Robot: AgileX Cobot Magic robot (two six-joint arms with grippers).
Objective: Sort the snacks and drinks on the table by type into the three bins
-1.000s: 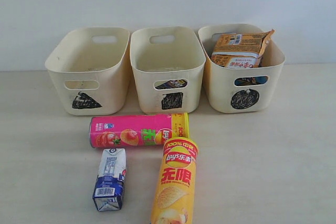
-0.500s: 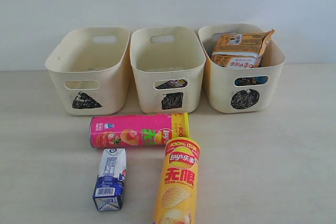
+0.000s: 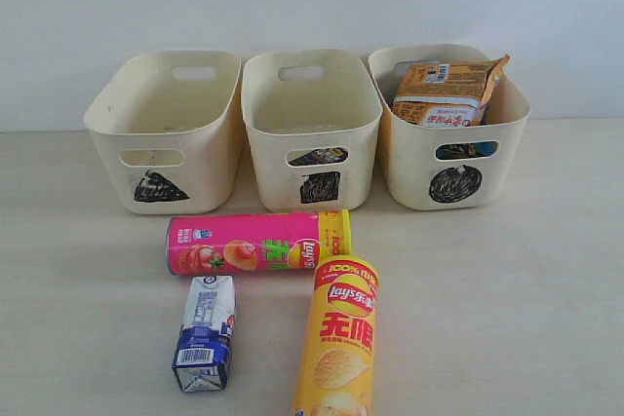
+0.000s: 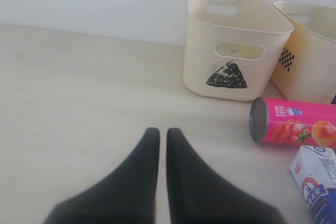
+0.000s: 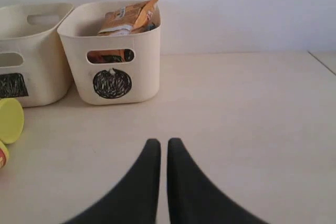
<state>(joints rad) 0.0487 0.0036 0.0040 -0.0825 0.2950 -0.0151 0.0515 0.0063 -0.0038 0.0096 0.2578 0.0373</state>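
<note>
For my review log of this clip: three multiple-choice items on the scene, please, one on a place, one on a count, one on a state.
1. In the exterior view, which bin holds the orange bag? A) left B) middle C) right
2. How many items lie on the table outside the bins? A) two B) three C) five
3. How do the left claw's jaws stand? A) wide open B) shut, empty C) gripping a snack
1 C: the bag sticks out of the circle bin. 2 B: pink tube, yellow tube, white-blue carton. 3 B: the jaws nearly meet, nothing between.
</note>
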